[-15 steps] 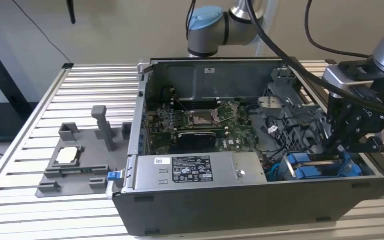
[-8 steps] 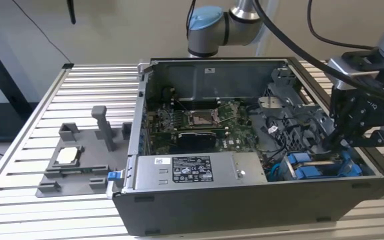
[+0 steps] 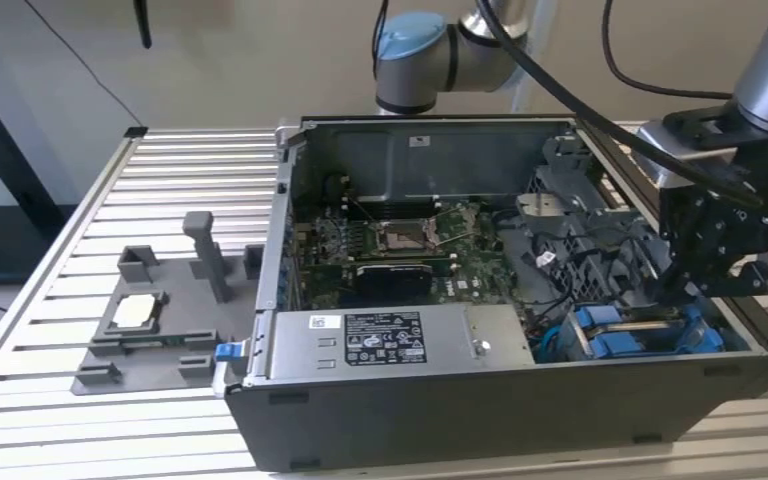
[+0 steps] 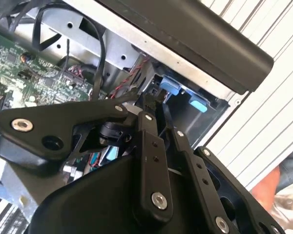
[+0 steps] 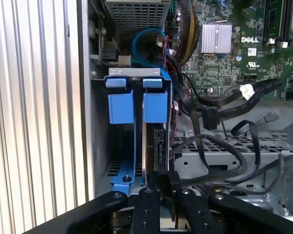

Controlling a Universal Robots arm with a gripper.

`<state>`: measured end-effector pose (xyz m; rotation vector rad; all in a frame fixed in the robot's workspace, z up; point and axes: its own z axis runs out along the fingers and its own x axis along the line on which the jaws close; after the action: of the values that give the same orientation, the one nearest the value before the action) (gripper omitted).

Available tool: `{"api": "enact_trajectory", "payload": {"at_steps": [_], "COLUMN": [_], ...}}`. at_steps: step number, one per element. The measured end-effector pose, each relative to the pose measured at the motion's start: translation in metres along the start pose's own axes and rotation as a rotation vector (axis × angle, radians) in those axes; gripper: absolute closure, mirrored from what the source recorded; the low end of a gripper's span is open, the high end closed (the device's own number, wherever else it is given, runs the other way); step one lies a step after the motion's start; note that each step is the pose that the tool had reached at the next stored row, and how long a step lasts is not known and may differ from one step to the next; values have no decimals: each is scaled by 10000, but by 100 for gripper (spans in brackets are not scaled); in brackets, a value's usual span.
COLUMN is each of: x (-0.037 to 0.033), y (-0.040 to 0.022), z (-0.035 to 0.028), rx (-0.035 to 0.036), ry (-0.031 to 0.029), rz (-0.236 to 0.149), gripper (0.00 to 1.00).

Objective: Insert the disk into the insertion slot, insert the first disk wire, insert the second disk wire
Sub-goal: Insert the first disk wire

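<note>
blue-framed, the disk (image 5: pixel 156 146) sits in the insertion slot (image 5: pixel 100 146) at a corner of the case (image 3: pixel 491 420), our gripper (image 5: pixel 161 189) clenched on a black wire plug (image 5: pixel 161 176) beside it; we judge a tilted plug could jam or slip free

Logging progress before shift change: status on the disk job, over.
Gripper shut on black wire connector at the disk's end. Disk in insertion slot, blue bracket showing. Loose black cables crowd alongside.
</note>
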<state>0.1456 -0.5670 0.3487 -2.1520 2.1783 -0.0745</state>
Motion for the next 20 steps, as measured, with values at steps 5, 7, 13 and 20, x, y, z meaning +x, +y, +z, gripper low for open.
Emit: {"api": "enact_trajectory", "payload": {"at_steps": [5, 7, 13, 20], "x": [-17, -29, -35, -35], "y": [42, 48, 53, 74], "z": [35, 50, 71, 110], "rx": [143, 227, 287, 334], "ry": [8, 7, 44, 60], "rz": [13, 23, 24, 20], "gripper": [81, 81, 81, 81]}}
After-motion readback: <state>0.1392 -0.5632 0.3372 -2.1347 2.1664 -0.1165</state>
